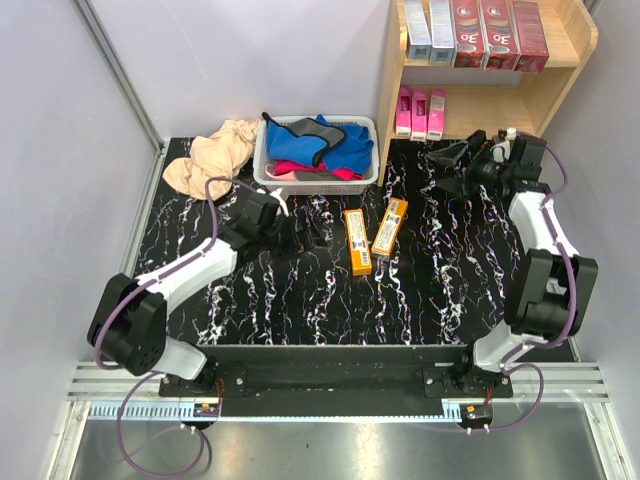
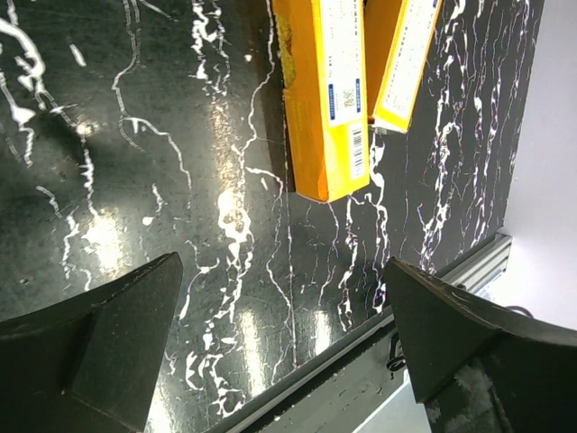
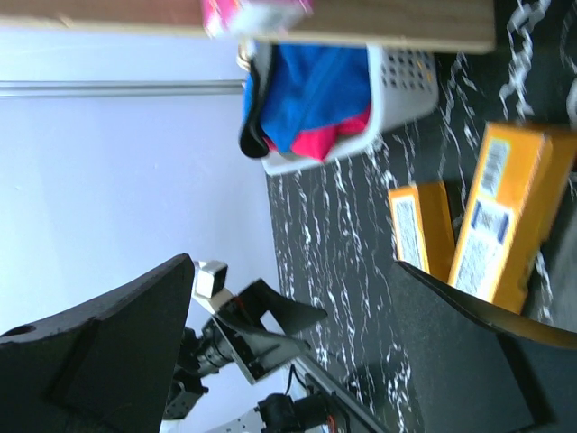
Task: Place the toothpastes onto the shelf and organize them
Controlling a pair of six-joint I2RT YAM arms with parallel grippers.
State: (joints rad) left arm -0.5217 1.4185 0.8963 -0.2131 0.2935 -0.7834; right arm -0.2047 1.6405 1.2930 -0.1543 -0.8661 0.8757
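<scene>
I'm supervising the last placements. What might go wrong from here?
The two orange boxes lie close together on the table, so grasping one may knock the other askew. The pink boxes lie flat on the lower tier of the shelf; sliding another box in beside them may shift them.

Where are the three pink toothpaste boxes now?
In the top view, the pink boxes lie side by side at the left end of the lower tier of the shelf, below the silver-grey boxes.
</scene>
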